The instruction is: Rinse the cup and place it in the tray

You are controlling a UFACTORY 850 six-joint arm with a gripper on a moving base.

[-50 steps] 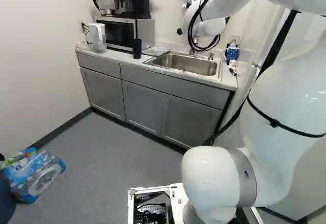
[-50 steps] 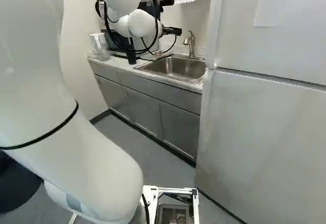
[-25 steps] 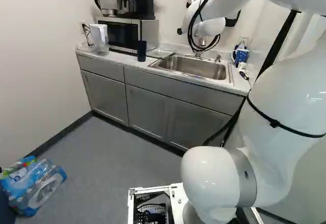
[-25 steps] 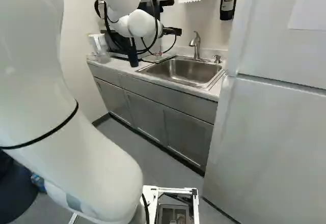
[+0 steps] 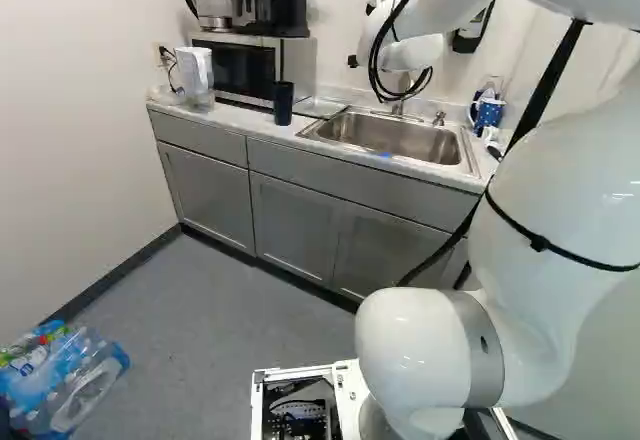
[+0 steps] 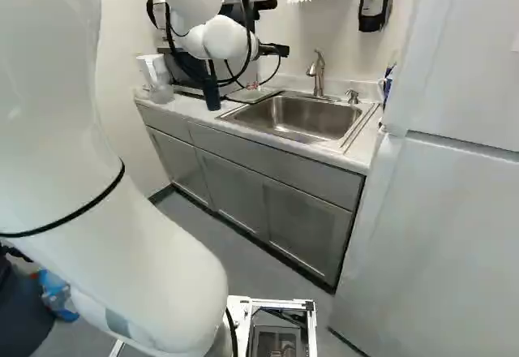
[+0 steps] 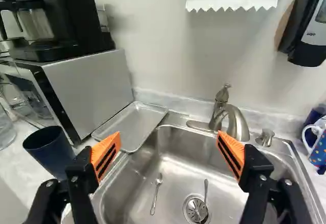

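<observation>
At the right base view's upper middle, the black gripper shows partly beyond the white wrist, above the counter. The wrist view shows the gripper wide open, its orange pads apart with nothing between them. A dark blue cup stands upright on the counter, outside one finger; the left base view shows this cup in front of the microwave. The shallow metal tray lies flat between microwave and sink, bare inside. The steel sink holds two spoons, one over the drain.
Beyond the sink basin rises the faucet, beside a soap pump. A dotted mug stands at the counter's far end, a clear pitcher at the other. The refrigerator flanks the counter. Bottle packs lie on the floor.
The base has moved, turning somewhat: counter, sink and refrigerator have shifted rightward in the base views. The arm keeps its pose against its lowest joint. Cup and tray keep their places on the counter.
</observation>
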